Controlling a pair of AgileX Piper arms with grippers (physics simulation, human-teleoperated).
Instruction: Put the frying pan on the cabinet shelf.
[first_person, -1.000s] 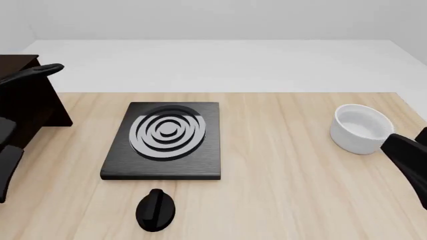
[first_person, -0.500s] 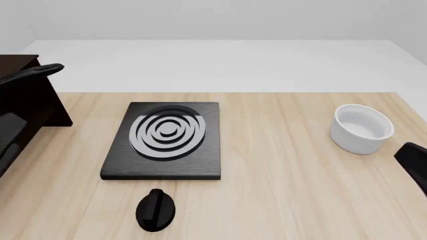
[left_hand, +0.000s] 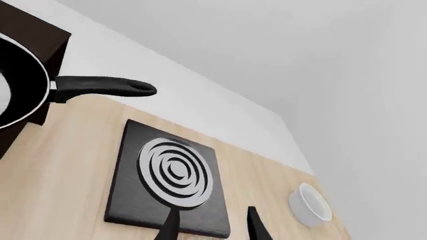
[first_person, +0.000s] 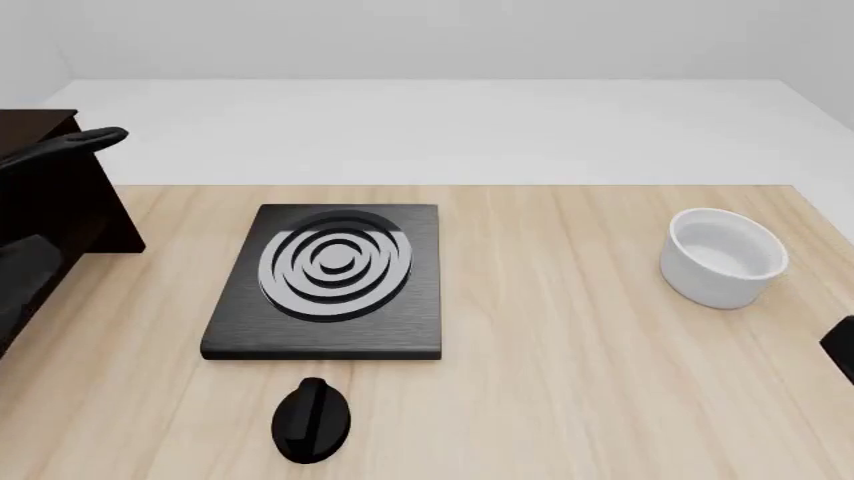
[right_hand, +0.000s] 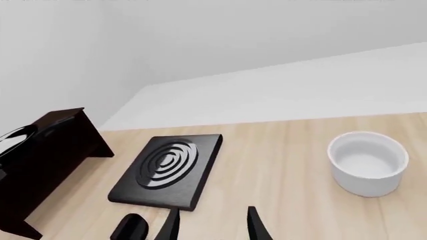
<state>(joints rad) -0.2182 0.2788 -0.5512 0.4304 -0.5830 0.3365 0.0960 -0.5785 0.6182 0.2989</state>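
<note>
bare simulated kitchen mock-up, probably, black hob (first_person: 328, 280) with grey rings, white bowl (first_person: 723, 256), wooden table (first_person: 574, 380)

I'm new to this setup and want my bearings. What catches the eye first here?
The black square hob with grey rings sits mid-table, with a black knob just in front of it. A white bowl stands at the right, and at far left the frying pan rests on the dark cabinet, its handle sticking out.
</note>
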